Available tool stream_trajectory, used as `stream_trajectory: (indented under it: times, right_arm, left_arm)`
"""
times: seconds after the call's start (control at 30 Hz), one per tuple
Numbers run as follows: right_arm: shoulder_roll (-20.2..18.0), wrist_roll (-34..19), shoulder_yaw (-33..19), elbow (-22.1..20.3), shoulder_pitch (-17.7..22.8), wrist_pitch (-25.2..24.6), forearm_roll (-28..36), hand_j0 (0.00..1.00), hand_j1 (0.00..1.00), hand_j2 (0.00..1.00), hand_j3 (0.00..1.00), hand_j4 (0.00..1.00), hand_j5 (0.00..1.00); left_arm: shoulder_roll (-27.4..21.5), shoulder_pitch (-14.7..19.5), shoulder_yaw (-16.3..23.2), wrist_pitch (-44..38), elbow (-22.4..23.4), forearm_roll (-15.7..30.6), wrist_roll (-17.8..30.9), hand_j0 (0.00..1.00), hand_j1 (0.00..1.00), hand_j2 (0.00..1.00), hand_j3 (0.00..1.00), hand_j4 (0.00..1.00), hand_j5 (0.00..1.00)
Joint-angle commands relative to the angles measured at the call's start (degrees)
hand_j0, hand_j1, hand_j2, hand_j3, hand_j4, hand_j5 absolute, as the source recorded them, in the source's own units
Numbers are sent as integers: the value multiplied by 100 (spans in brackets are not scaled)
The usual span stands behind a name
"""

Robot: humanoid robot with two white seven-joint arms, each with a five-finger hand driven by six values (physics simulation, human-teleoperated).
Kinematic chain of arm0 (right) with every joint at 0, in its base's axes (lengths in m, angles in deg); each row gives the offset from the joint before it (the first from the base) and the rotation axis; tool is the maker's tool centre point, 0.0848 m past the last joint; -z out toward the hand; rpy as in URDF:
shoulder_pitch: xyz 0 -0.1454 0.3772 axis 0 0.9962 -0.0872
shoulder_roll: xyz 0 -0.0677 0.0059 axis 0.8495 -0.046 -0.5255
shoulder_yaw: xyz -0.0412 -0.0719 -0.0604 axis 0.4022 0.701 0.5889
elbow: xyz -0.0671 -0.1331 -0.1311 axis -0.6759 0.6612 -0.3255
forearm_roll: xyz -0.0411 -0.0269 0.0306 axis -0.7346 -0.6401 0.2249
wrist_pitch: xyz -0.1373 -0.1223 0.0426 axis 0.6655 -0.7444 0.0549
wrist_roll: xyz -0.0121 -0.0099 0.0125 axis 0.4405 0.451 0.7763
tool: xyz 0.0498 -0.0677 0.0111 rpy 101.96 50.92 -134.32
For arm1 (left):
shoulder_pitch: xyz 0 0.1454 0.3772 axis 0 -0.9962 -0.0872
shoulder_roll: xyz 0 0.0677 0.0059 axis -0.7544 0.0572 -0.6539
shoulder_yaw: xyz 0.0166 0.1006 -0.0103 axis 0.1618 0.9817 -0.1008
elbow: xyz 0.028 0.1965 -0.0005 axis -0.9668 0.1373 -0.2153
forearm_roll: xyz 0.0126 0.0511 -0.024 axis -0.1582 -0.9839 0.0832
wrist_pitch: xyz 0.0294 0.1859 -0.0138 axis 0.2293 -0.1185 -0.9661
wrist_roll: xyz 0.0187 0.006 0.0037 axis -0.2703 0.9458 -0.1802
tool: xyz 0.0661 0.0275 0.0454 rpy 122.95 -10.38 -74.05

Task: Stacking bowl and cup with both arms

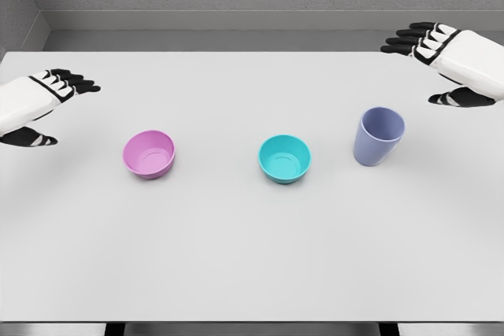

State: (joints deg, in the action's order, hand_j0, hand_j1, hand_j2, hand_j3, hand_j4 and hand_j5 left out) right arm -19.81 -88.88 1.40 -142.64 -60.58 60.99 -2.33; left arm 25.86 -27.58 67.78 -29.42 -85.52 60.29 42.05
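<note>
Both spread and empty, the left robot hand (pixel 49 96) should wrap the pink bowl (pixel 149 154) low while the right robot hand (pixel 441 57) takes the upright cup (pixel 378 136) beside the teal bowl (pixel 284 158).

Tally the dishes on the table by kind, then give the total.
Bowls: 2, the pink bowl and the teal bowl
Cups: 1, the blue cup
Total: 3

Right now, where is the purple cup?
The purple cup stands upright on the table's right side, beside the teal bowl, below the right hand.
</note>
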Motion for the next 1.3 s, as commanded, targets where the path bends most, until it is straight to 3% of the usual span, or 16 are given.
stream_trajectory:
  times: [0.0,0.17,0.23,0.4,0.47,0.57,0.6,0.63,0.77,0.87,0.93,1.03,1.27]
  right_arm:
    - [-43,4,-1,-8,0,-3,43,100,100,100,100,100,100]
    - [-52,-5,-1,-8,0,-3,42,100,100,100,100,100,100]
    - [-166,-5,7,-26,0,-3,16,100,100,100,100,100,100]
    - [-210,-14,7,-175,18,-3,-221,100,100,100,100,100,100]
    - [-315,-49,34,-175,9,-3,-230,100,100,100,100,100,100]
    - [-491,-945,34,-228,-158,-3,-573,100,100,100,100,100,100]
    - [-553,-1332,42,-254,-158,-3,-599,100,100,100,100,100,100]
    - [-562,-1578,51,-263,-167,-3,-608,100,100,100,100,100,100]
    - [-597,-1825,174,-254,-184,-3,-643,100,100,100,100,100,100]
    - [-597,-1825,280,-246,-255,-3,-713,100,100,100,100,100,100]
    - [-579,-1816,403,-237,-255,-3,-652,100,100,100,100,100,100]
    - [-579,-1816,403,-202,-264,-3,24,100,100,100,100,100,100]
    - [-579,-1816,403,-210,-264,-3,1018,100,100,100,100,100,100]
  left_arm:
    - [12,0,-5,-10,16,39,20,100,100,100,100,100,100]
    - [-6,141,57,-10,-203,-101,38,100,100,100,100,100,100]
    - [-23,456,205,-10,-352,-110,450,100,100,100,100,100,100]
    - [-6,1959,1893,-10,192,-92,486,100,100,100,100,100,100]
    - [56,2654,2824,-10,587,-57,486,100,100,100,100,100,100]
    - [64,3102,3493,-10,684,206,538,100,100,100,100,100,100]
    - [47,3339,3747,-10,684,320,959,100,100,100,100,100,100]
    - [64,3620,4081,-10,763,636,1469,100,100,100,100,100,100]
    - [64,4684,5268,-10,781,1726,1507,100,100,100,100,100,100]
    - [56,5405,6437,-10,790,2359,1507,100,100,100,100,100,100]
    - [29,5555,6736,-10,816,2404,1507,100,100,100,100,100,100]
    - [-24,5555,7114,-10,825,2685,1507,100,100,100,100,100,100]
    - [-41,5520,7132,-10,930,2536,1507,100,100,100,100,100,100]
